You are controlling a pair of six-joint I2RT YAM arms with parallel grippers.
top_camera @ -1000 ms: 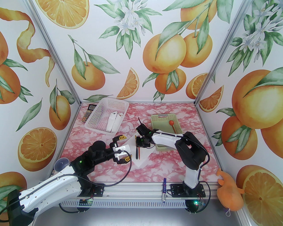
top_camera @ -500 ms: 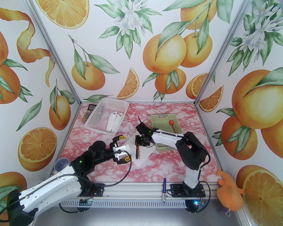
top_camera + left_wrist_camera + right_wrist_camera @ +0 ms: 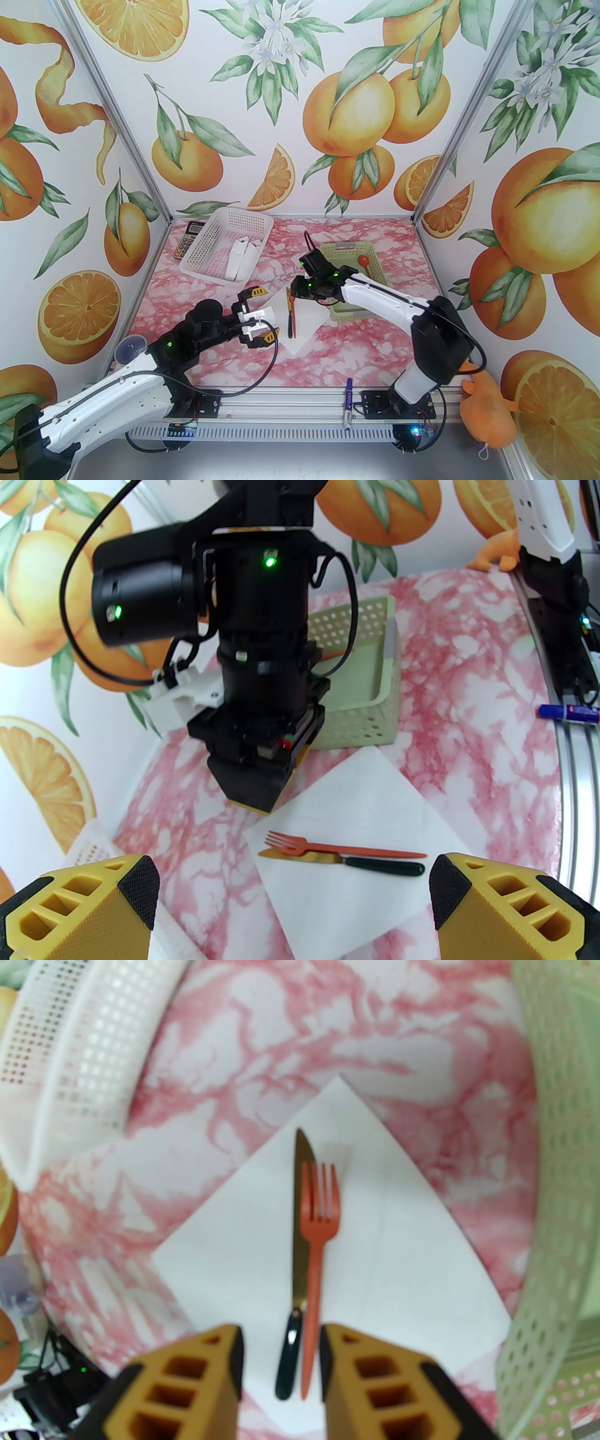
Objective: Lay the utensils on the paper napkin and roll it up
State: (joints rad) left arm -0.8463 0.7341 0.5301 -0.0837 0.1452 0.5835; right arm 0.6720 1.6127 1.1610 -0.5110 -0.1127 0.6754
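A white napkin (image 3: 307,323) lies as a diamond mid-desk (image 3: 375,356). On it an orange fork (image 3: 318,1222) and a dark-handled knife (image 3: 299,1222) lie touching side by side, heads toward 12 o'clock. The right tool (image 3: 280,1339) hovers by their heads, fingers apart and empty. The left tool (image 3: 262,316) sits at the napkin's 9 o'clock, wide apart and empty. A red-headed piece (image 3: 363,259), likely a spoon, lies in the green basket (image 3: 335,248) at 2 o'clock. Placing looks mostly done; that piece and the rolling are left.
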